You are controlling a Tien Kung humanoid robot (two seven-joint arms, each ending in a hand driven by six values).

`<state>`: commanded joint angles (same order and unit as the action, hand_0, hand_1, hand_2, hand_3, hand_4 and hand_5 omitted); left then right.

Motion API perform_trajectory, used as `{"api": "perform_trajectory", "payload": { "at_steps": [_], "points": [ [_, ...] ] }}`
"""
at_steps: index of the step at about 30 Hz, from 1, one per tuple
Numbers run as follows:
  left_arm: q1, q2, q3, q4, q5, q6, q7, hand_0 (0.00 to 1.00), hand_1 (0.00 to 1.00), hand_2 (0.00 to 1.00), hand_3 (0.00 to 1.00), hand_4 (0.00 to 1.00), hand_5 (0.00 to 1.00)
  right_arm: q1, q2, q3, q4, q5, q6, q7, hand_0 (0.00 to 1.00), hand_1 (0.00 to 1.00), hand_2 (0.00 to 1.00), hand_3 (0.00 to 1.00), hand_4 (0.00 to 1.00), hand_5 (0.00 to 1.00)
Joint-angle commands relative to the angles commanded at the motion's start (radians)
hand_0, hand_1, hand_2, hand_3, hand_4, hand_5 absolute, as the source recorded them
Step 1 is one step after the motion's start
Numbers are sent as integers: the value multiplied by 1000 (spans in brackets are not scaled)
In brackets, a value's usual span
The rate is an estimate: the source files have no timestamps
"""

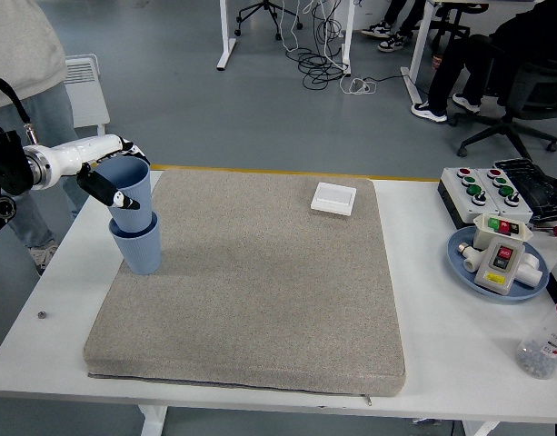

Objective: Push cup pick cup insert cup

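Two blue cups sit at the left edge of the grey mat (251, 282). The lower cup (139, 250) stands upright on the mat. The upper cup (131, 189) is partly sunk into it, its rim still well above the lower one's rim. My left hand (110, 177), white with black fingers, comes in from the left edge and is shut on the upper cup, fingers wrapped around its side. My right hand does not show.
A small white square tray (334, 197) lies at the mat's far edge. At the right stand a button box (501, 188), a blue plate (465, 263) with a switch unit on it, and a clear bottle (546, 345). A person stands behind the table's left corner.
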<state>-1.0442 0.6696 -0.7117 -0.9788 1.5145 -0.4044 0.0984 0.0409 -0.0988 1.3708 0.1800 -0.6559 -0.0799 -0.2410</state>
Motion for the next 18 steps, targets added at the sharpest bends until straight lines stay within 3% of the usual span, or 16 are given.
{"api": "perform_trajectory", "payload": {
  "at_steps": [8,9,14,15,18],
  "points": [
    [-4,-10,22,25,1,6,1,491,555,568,436,545,2,2,0,-1,0,1,0,1,762,656,686,621,197,615],
    [-5,-11,23,32,1,8,-1,488,646,704,518,799,160,2,-1,-2,0,3,1,2,763,656,687,621,198,615],
    [-4,-12,21,44,-3,6,-2,488,646,704,518,799,160,3,-1,-2,0,5,1,2,763,656,687,621,198,615],
    [-3,-13,17,50,-11,1,4,638,756,910,791,890,316,3,-1,-3,0,6,1,2,763,656,686,621,198,615],
    [-3,-13,14,57,-24,-5,11,638,756,910,791,890,316,4,-1,-4,0,7,1,1,763,656,686,621,198,615]
  ]
}}
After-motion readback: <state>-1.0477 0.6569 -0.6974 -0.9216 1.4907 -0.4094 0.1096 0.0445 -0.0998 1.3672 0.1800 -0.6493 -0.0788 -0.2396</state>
